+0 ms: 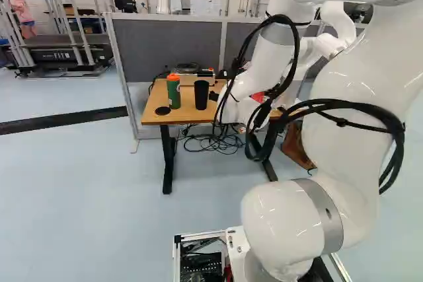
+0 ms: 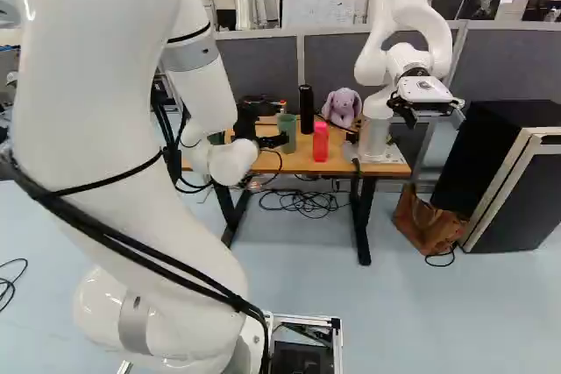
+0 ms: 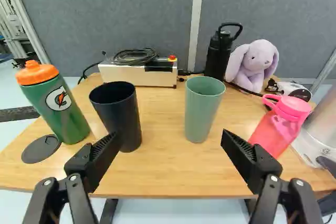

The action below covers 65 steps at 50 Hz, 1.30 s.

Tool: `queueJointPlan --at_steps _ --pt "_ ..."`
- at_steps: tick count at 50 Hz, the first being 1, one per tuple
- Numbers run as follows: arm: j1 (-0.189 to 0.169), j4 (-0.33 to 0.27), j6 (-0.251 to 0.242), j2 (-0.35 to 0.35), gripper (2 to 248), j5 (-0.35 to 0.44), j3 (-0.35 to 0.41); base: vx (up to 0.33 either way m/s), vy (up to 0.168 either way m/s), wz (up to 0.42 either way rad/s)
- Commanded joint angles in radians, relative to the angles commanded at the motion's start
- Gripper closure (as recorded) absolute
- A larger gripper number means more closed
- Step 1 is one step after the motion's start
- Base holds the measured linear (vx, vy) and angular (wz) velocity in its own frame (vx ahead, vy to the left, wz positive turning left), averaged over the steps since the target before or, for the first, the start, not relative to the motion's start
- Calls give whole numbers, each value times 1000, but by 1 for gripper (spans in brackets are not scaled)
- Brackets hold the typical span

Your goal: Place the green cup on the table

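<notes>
In the right base view my gripper is at the left part of the wooden table, close to the green cup. From the wrist, the gripper stands wide open with nothing between its fingers. The pale green cup stands upright on the table, ahead of the gripper and slightly nearer the finger on the pink bottle's side. A black cup stands upright just past the other fingertip, apart from the green one.
A green bottle with orange lid and a dark disc lie to the left of the black cup. A pink bottle is beside the opposite finger. Behind stand a black bottle, plush rabbit and control box. Another robot is mounted on the table.
</notes>
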<state>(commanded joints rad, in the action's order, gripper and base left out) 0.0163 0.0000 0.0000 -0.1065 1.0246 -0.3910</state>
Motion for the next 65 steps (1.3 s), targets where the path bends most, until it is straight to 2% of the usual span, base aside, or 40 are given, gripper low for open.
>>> queueJointPlan --at_steps 15,40,65 --pt "3 0 0 75 3 0 80 0 0 0" --pt "1 0 0 107 3 -15 103 0 0 0" --pt "-5 0 0 208 3 -65 175 0 0 0"
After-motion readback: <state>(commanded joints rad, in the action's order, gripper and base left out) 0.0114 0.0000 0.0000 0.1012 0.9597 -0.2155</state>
